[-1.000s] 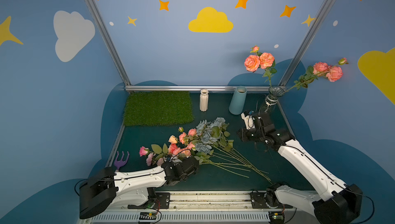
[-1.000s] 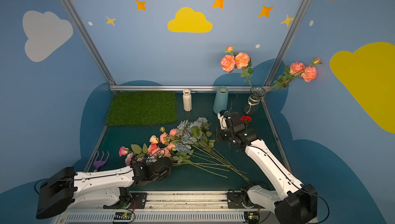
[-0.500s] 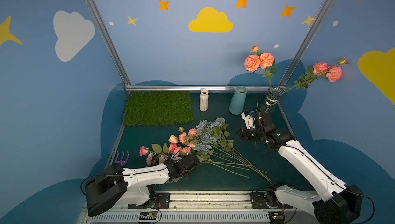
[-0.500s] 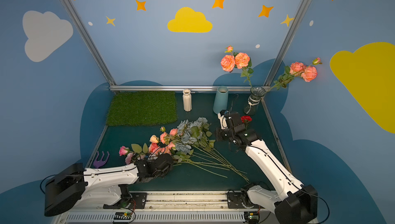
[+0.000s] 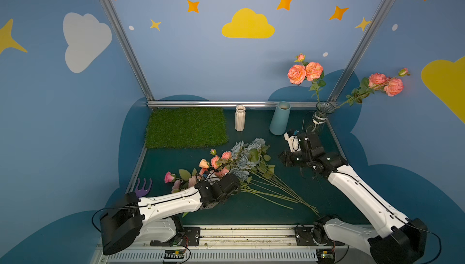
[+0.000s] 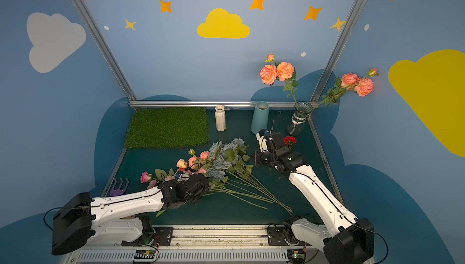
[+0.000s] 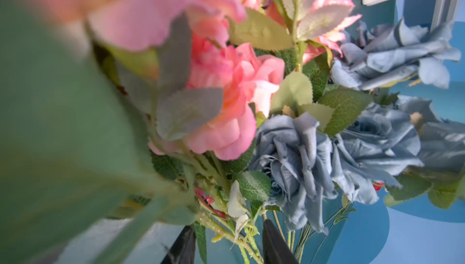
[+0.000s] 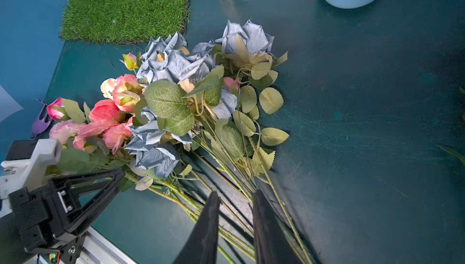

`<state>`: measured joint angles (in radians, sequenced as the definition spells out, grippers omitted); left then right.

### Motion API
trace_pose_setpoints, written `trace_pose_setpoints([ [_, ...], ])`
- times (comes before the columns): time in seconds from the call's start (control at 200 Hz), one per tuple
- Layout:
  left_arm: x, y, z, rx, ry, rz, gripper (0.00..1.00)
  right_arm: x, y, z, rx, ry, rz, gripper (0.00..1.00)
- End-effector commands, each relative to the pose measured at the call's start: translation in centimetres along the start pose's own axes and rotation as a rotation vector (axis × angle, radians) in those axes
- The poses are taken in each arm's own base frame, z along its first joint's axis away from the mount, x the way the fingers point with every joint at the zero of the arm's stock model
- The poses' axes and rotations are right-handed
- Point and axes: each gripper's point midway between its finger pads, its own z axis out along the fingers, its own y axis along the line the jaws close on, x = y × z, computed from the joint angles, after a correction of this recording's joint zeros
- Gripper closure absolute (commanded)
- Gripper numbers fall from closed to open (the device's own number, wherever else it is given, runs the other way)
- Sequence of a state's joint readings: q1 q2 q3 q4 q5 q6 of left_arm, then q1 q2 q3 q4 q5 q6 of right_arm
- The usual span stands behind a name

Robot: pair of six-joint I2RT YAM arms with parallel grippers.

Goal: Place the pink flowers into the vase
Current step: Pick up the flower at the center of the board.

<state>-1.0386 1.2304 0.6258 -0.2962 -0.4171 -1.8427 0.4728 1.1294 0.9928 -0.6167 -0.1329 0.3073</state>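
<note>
The pink flowers (image 5: 215, 161) are laid at lower centre, blooms pointed upper left, stems stretched lower right. The left gripper (image 7: 227, 225) is spread around stems; the right gripper (image 8: 235, 193) is slightly parted, empty.

Walls (image 5: 201, 61): blue, painted with a yellow cloud (image 5: 247, 25), white clouds (image 5: 85, 40), orange stars (image 5: 285, 1) and dark blue cloud shapes (image 5: 402, 187) low down. Frame: slanted aluminium posts (image 5: 120, 38), crossbar (image 5: 226, 103) at rear. Worktop (image 5: 176, 157): dark teal, scuffed. Light: even.
</note>
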Motion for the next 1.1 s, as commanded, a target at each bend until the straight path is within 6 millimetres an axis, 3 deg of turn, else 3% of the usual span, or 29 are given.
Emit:
trace_pose_setpoints([
  [0.0, -0.4, 1.0, -0.2, -0.044, -0.017, 0.042, 0.55, -0.1, 0.0, -0.4, -0.008, -0.019, 0.002, 0.74],
  [0.225, 0.0, 1.6, -0.7, -0.071, 0.017, 0.027, 0.55, -0.1, 0.0, -0.3, -0.008, -0.018, 0.006, 0.74],
  [0.696, 1.6, -2.3, -2.4, 0.011, 0.029, 0.157, 0.55, 0.0, 0.0, -0.2, -0.01, -0.014, 0.007, 0.74],
  [0.881, 2.4, -0.3, -0.5, -0.033, 0.075, 0.098, 0.59, 0.0, -0.2, -0.3, 0.0, -0.017, 0.01, 0.74],
  [1.096, 1.7, 2.0, 1.3, -0.062, 0.074, 0.027, 0.64, 0.1, -0.2, -0.2, -0.004, -0.016, 0.014, 0.74],
])
